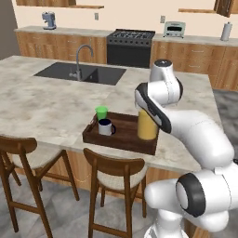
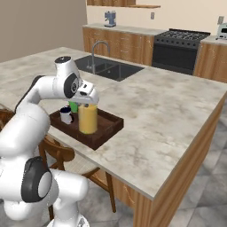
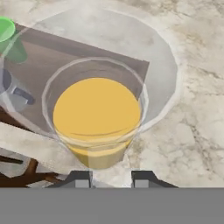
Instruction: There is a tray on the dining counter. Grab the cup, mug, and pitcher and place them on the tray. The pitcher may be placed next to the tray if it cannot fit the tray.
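I am watching the pitcher (image 1: pixel 148 124) held upright above the tray (image 1: pixel 122 140), at the end away from the mug (image 1: pixel 106 127) and the cup (image 1: pixel 101 112), which are both standing in the tray. My pincer (image 3: pixel 111 178) is hanging right over the pitcher's rim, its two tips narrowly spaced with the glass wall between them, so I am judging it to be pinching the pitcher at the rim. The risk I am seeing is in letting go: the pitcher is full of orange liquid and hanging above the tray close to its end wall. If I am lifting away while a tip is dragging on the rim, I am tipping it toward the mug or over the wall onto the surface (image 1: pixel 42 104).
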Robot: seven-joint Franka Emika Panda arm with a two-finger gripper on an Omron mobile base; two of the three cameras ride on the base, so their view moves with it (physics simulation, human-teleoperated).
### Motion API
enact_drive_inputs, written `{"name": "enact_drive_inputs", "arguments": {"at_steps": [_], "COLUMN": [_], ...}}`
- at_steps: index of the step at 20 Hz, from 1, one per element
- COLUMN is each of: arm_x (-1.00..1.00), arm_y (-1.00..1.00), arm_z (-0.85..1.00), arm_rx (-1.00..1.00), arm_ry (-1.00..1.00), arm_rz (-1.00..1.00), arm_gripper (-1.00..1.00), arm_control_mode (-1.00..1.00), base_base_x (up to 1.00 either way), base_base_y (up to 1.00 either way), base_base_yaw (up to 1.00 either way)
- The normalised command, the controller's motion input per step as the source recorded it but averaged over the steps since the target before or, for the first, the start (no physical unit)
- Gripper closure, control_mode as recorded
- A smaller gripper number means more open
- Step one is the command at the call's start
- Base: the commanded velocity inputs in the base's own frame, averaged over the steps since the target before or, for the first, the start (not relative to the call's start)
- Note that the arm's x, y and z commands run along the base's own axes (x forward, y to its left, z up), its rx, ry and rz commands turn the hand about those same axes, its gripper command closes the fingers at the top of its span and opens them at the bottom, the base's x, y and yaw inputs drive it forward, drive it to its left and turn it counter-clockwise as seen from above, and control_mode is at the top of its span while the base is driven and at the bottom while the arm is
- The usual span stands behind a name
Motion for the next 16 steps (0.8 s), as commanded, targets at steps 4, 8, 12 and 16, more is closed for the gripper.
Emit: {"name": "enact_drive_inputs", "arguments": {"at_steps": [4, 8, 12, 16], "arm_x": [0.75, 0.67, 0.42, 0.28], "arm_y": [0.00, 0.00, 0.08, 0.12], "arm_z": [0.00, -0.08, -0.24, -0.34], "arm_rx": [0.00, 0.00, 0.00, 0.00], "arm_ry": [0.00, 0.00, 0.00, -0.01], "arm_rz": [0.01, 0.00, 0.00, 0.00], "arm_gripper": [1.00, 1.00, 1.00, 1.00], "arm_control_mode": [-1.00, -1.00, -1.00, -1.00], "base_base_x": [0.00, 0.00, 0.00, 0.00], "base_base_y": [0.00, 0.00, 0.00, 0.00], "base_base_yaw": [0.00, 0.00, 0.00, 0.00]}}
